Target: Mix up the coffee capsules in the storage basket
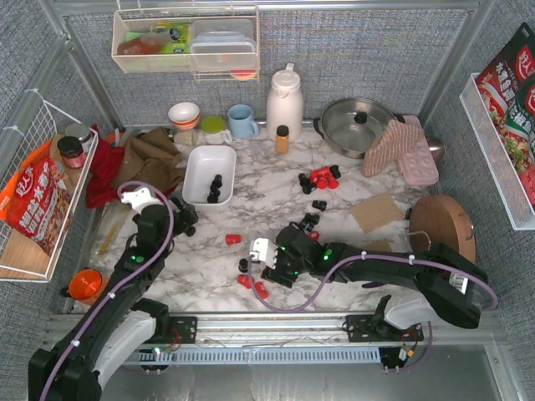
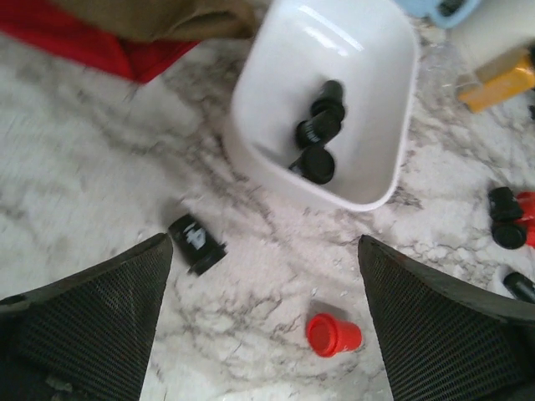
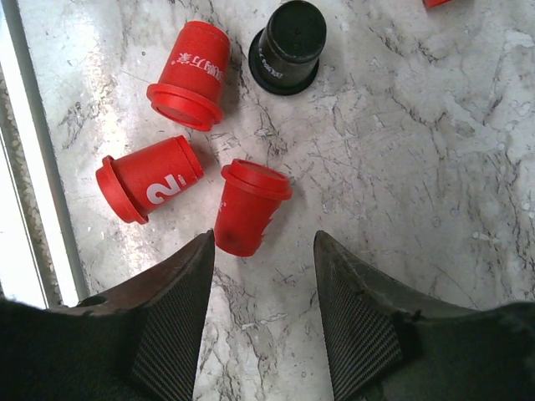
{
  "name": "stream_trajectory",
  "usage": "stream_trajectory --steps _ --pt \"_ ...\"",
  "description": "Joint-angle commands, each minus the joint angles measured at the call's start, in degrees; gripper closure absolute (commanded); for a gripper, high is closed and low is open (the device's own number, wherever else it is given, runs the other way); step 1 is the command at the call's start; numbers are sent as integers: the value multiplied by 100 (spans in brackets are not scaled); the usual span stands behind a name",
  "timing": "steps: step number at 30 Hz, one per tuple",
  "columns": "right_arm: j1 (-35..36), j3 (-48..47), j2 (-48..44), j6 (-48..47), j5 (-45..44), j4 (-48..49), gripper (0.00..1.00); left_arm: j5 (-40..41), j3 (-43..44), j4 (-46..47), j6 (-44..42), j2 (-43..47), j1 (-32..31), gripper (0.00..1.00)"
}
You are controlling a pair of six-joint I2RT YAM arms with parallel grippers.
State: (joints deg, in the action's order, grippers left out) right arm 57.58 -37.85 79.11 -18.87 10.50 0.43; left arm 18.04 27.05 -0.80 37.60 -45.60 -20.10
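Note:
The white storage basket (image 1: 197,163) (image 2: 376,75) stands left of centre and holds three black coffee capsules (image 2: 320,134). More red and black capsules lie scattered over the marble, with one cluster (image 1: 321,177) to the right. My left gripper (image 1: 185,217) (image 2: 266,244) hovers open just in front of the basket. A black capsule (image 2: 197,243) lies by its left finger and a red one (image 2: 333,334) lies between the fingers on the marble. My right gripper (image 1: 266,271) (image 3: 264,242) is half open and empty. Three red capsules (image 3: 247,205) and a black one (image 3: 288,42) lie just beyond its tips.
Along the back stand an amber bottle (image 1: 282,139), a white kettle (image 1: 284,100), a blue mug (image 1: 242,121) and a steel pot (image 1: 358,125). Brown and red cloths (image 1: 150,159) lie left of the basket. An oven mitt (image 1: 405,150) and a wooden board (image 1: 443,225) are at the right.

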Motion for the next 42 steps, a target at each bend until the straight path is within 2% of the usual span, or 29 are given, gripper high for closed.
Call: stream_trajectory --steps 1,4,7,13,18,21,24,30,31,33,34,42 --pt "1 134 -158 -19 -225 146 45 435 -134 -994 851 229 6 1" --pt "7 210 -239 -28 -291 176 45 516 -207 -1018 862 94 8 1" --pt "5 260 -332 -55 -303 144 45 776 -191 -1082 1356 -265 22 1" --pt "-8 435 -583 -70 -312 231 45 652 455 -1224 2221 -1527 15 2" --pt "-2 464 -694 -51 -284 204 45 885 1150 -1712 2799 -2498 15 22" --pt "-5 488 -795 -39 -286 195 45 865 1402 -1914 3062 -2958 16 30" --pt "-3 515 -880 -42 -276 190 45 790 1648 -2158 3282 -3350 15 30" --pt "-6 532 -971 -29 -250 182 45 758 1713 -2023 3351 -3848 16 31" --pt "-5 533 -982 -30 -258 178 45 784 1723 -2050 3394 -3906 15 35" --pt "-9 533 -1008 -29 -266 161 45 812 1727 -2127 3487 -4005 17 49" --pt "-1 540 -1023 -36 -273 160 45 821 1740 -2180 3542 -4053 15 51" --pt "-9 561 -1063 -40 -286 161 45 892 1663 -2192 3573 -4366 16 54"
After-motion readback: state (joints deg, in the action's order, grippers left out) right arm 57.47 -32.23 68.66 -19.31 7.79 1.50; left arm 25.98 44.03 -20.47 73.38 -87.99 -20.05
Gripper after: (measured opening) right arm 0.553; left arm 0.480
